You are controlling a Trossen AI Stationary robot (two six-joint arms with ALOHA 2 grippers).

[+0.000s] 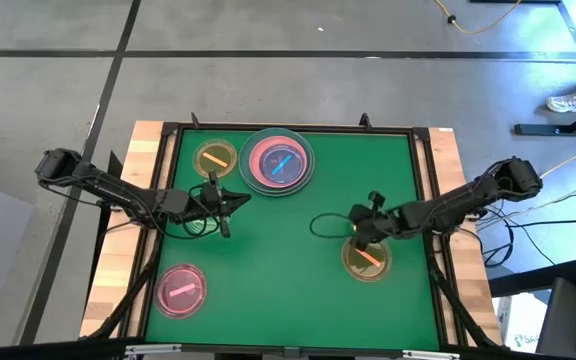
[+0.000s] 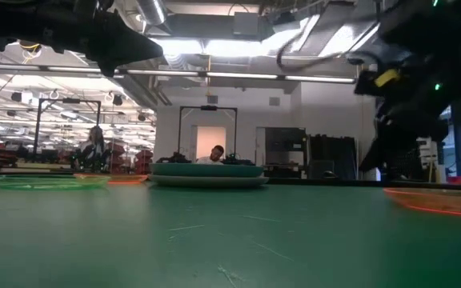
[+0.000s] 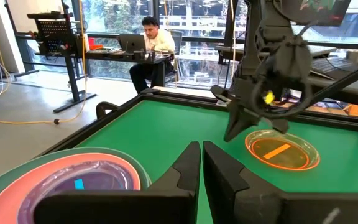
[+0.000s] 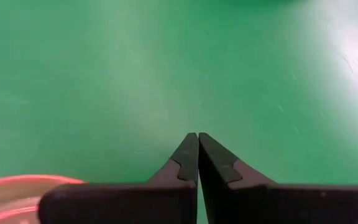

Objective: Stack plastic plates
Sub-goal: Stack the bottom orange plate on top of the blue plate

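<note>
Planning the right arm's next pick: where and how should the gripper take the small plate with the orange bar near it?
Judging from the high view, grip the orange-bar plate by its thin raised rim, one finger inside and one outside. It lies flat on the green table, so only the edge offers a hold. Come from above at the edge under the right gripper, now shut.

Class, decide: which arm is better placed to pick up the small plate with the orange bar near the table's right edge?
The right arm, probably. Its tool hovers at the rim of that small plate, fingers shut. The left tool waits across the mat, near the stack.
</note>
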